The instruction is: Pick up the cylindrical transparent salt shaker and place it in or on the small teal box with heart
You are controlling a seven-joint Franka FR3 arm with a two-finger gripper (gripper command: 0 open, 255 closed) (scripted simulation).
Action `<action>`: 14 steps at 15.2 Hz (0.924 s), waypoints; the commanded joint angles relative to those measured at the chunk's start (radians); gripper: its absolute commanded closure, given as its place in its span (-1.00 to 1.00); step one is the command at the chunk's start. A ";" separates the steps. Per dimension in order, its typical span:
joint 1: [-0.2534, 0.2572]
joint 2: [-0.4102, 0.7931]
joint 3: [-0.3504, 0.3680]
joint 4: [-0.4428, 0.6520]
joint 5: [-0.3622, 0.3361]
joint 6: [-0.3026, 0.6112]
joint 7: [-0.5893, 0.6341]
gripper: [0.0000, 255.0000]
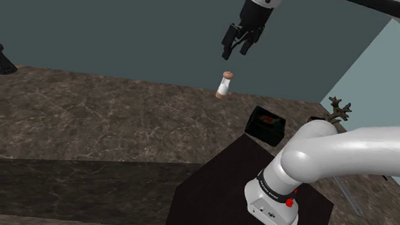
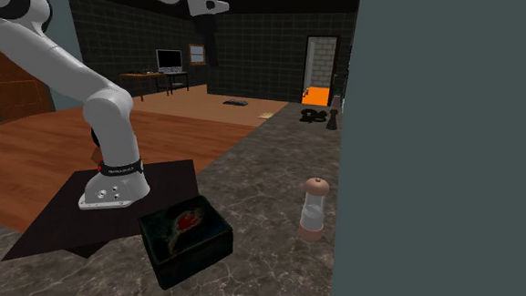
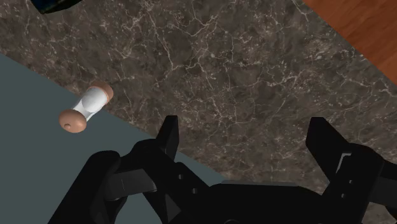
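Wrist view looks down past the gripper (image 3: 245, 149) at the dark marble counter (image 3: 242, 70). The salt shaker (image 3: 86, 109) stands outside one of the fingers (image 3: 168, 137), not between them, at the counter's back edge where it meets the grey-blue wall (image 3: 38, 165). It has a clear body with white inside, and a brown cap and foot.

From the shoulder view, the shaker (image 1: 224, 85) is upright below the gripper (image 1: 240, 43) and well apart from it. The dark box (image 1: 265, 124) lies nearer, by the counter's edge at a corner of the black stand (image 1: 222, 195).

On the box's lid (image 2: 186, 238) the second exterior view shows a red heart, which the shoulder view gives as a reddish blot. Beyond the counter's far end it also shows a wooden floor (image 2: 189, 121) and a desk with a monitor (image 2: 169, 61).

The fingers are spread wide, holding and touching nothing.
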 commanded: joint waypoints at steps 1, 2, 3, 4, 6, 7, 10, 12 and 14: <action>0.000 0.000 0.000 0.000 0.000 0.000 0.000 -1.00; -0.006 0.010 -0.015 -0.014 -0.012 0.022 -0.018 -1.00; -0.012 0.020 -0.029 -0.027 -0.024 0.044 -0.035 -1.00; -0.019 0.033 -0.044 -0.038 -0.036 0.067 -0.052 -1.00; -0.031 0.060 -0.073 -0.058 -0.059 0.113 -0.086 -1.00; -0.038 0.076 -0.088 -0.065 -0.070 0.137 -0.103 -1.00; -0.058 0.131 -0.132 -0.082 -0.102 0.208 -0.152 -1.00; -0.070 0.174 -0.162 -0.086 -0.122 0.255 -0.184 -1.00; -0.082 0.220 -0.191 -0.086 -0.140 0.303 -0.216 -1.00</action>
